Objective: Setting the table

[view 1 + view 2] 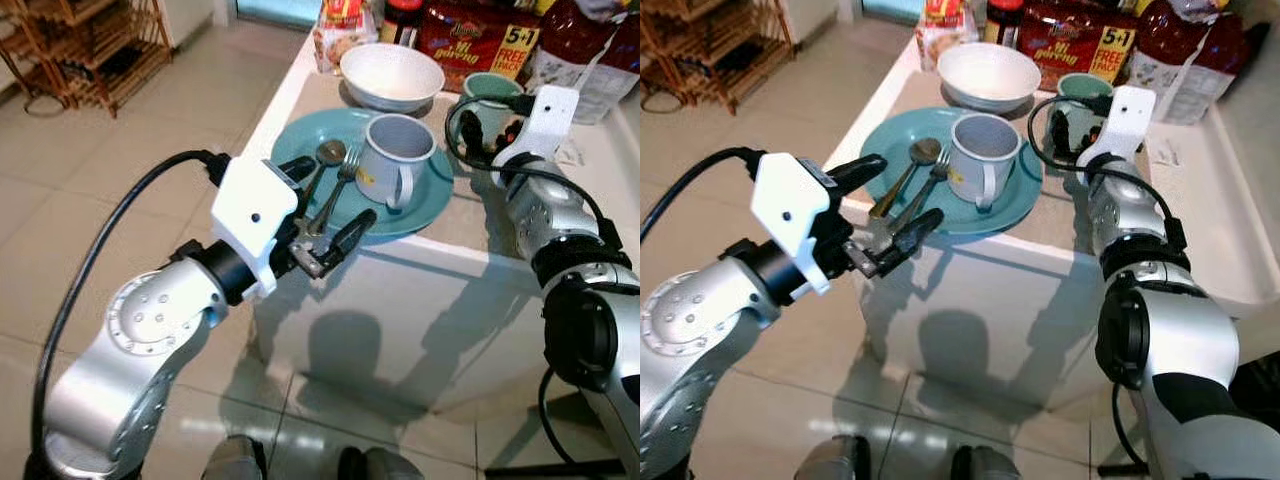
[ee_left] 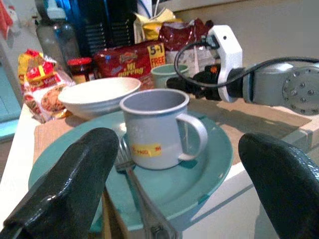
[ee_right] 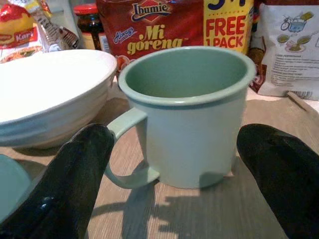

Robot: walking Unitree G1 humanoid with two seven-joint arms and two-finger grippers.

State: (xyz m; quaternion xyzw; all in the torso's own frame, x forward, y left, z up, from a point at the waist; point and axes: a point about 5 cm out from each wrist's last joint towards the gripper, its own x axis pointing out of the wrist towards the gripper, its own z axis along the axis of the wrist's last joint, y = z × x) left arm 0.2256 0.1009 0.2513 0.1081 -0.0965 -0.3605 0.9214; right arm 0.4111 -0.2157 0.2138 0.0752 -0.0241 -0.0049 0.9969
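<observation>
A white tabletop (image 1: pixel 470 225) with a tan mat stood over a pale tiled floor (image 1: pixel 120 180), with a wooden rack (image 1: pixel 90 50) off in the far corner of the room. Along the far edge of the tabletop sat red noodle packets (image 1: pixel 478 40), a dark jar (image 3: pixel 87 17) and other food bags.

Near the front edge lay a wide teal plate (image 1: pixel 300 135). On it stood a grey enamel mug (image 1: pixel 395 155), upright, handle toward the front. Beside the mug, on the plate's left part, a spoon (image 1: pixel 328 155) and a fork (image 1: pixel 345 170) lay side by side, their handles running out over the plate's front rim. Behind the plate sat a white bowl (image 1: pixel 392 75), and to its right a pale green mug (image 1: pixel 490 92), upright on the mat.

The left gripper (image 1: pixel 330 205) hovered at the front edge of the tabletop, its fingers (image 2: pixel 70 179) spread wide, one on either side of the cutlery handles and not closed on them. The left wrist view showed the fork handle running between the fingers toward the camera.

The right gripper (image 3: pixel 169 164) was just before the green mug. The right wrist view showed its fingers (image 3: pixel 75 174) spread wide, flanking the mug without touching it, the handle pointing toward one finger.
</observation>
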